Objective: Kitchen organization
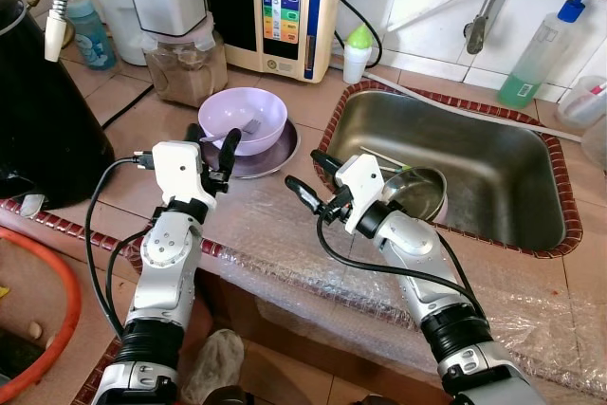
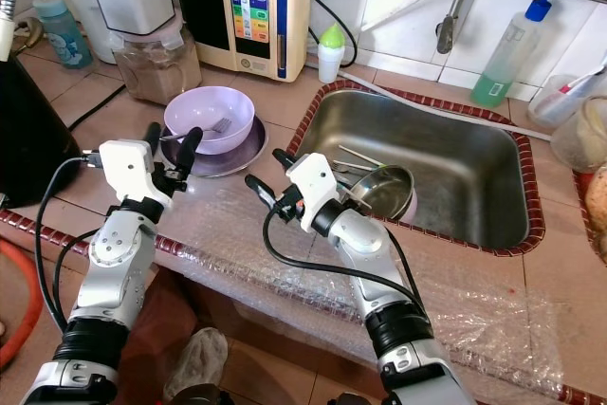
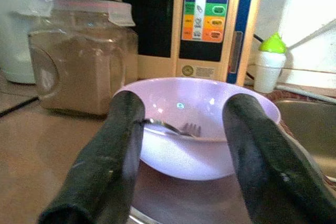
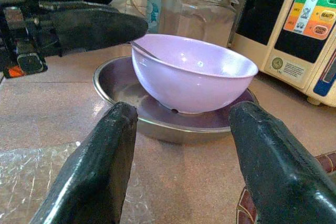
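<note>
We noted left gripper (image 1: 213,146) spread wide, holding nothing, fingertips just short of lilac bowl (image 1: 244,119). Bowl sat directly ahead of it in shallow metal plate (image 1: 282,155) on tiled counter (image 1: 123,101); fork (image 3: 173,127) lay inside bowl. Right gripper (image 1: 310,175) likewise wide open and empty, pointed toward same bowl from sink side, well short of plate. Behind right gripper we recorded sink (image 1: 474,154), steel bowl (image 1: 425,192) in basin. Beyond lilac bowl stood jar (image 1: 187,65) of brown powder.

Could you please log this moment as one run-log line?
left gripper: open, at bowl | right gripper: open, beside sink | bowl: on plate, holds fork
</note>
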You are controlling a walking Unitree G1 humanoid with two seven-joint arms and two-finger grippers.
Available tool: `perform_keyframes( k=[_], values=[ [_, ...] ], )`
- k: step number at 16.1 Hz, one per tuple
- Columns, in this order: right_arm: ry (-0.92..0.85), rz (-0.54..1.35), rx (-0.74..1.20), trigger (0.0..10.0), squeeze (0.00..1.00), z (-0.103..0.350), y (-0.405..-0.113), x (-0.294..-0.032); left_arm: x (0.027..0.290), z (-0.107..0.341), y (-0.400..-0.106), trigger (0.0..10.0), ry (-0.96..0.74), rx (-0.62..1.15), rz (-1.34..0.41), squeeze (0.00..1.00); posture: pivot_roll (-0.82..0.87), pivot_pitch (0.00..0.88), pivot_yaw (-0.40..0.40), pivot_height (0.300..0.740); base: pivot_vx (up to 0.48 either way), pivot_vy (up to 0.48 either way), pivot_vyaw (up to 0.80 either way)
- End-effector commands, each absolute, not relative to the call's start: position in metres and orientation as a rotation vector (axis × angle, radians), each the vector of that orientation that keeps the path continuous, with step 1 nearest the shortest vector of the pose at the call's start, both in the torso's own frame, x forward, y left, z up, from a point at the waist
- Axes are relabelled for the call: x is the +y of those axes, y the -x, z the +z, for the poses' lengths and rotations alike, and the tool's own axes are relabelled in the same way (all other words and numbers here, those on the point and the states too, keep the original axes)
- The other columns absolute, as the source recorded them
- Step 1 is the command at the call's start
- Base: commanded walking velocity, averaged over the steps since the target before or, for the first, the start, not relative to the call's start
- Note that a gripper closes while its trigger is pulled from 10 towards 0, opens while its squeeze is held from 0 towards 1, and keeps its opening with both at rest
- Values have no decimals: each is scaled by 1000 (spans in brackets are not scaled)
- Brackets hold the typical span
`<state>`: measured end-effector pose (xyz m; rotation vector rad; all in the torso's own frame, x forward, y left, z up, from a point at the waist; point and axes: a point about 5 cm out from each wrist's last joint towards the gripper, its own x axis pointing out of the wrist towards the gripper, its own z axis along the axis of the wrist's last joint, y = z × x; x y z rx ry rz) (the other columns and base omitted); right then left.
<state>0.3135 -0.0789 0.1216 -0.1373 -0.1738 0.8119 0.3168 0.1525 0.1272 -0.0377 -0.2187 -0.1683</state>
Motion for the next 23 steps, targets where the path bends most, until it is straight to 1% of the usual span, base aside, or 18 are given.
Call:
perform_keyframes(
  k=[1,7,10,18,20,23],
  values=[
    [147,821,-174,10000,0,123,-312,-78,151,130,-319,0,42,-229,-181,0,36,0,-3,740,0,0,0],
    [136,840,-169,10000,0,123,-311,-75,152,129,-320,0,50,-226,-185,0,42,0,0,740,0,0,0],
    [118,899,-160,10000,0,122,-307,-72,153,129,-321,0,53,-229,-186,0,40,0,2,740,0,0,0],
    [128,893,-142,10000,0,119,-307,-72,154,131,-324,0,50,-235,-197,0,37,0,10,740,0,0,0],
    [132,887,-150,10000,0,121,-309,-71,154,141,-325,0,37,-271,-206,0,40,0,12,740,0,0,0],
    [150,818,-195,10000,0,129,-315,-75,151,175,-325,0,-5,-388,-252,0,47,0,10,740,0,0,0]
  ],
)
